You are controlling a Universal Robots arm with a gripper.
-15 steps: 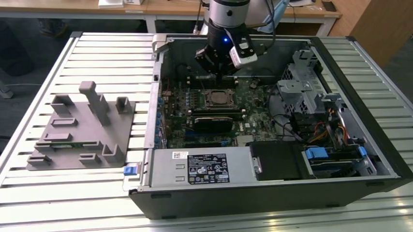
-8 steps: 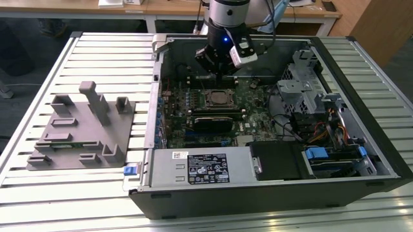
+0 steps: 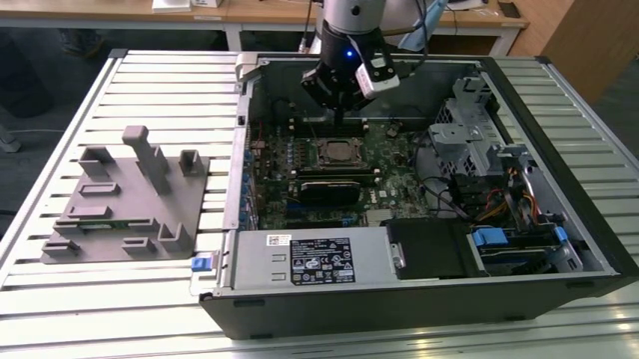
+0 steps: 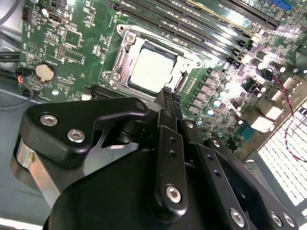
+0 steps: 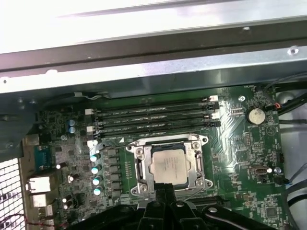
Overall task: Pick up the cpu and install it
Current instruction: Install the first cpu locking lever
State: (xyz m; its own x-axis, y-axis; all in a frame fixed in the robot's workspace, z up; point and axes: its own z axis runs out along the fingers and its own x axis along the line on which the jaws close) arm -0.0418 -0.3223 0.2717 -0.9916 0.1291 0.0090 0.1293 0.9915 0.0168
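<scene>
The cpu [image 3: 337, 152], a small square chip with a pale silvery top, lies flat in the metal-framed socket [image 3: 316, 145] on the green motherboard inside the open computer case. It shows in both wrist views as the cpu [image 4: 152, 71] [image 5: 168, 165] inside the socket frame [image 4: 125, 52] [image 5: 139, 154]. My gripper [image 3: 343, 117] hangs just above the board, at the socket's far edge in the exterior view. Its black fingers are shut together with nothing between them, and the gripper [image 4: 168, 95] [image 5: 165, 188] ends at the rim of the socket.
A grey fixture [image 3: 130, 202] with upright posts lies on the slatted table at the exterior view's left. Inside the case are a black heatsink-like block [image 3: 334, 187], a power supply [image 3: 310, 258], a drive cage [image 3: 479, 142] with cables, and memory slots [image 5: 153, 117].
</scene>
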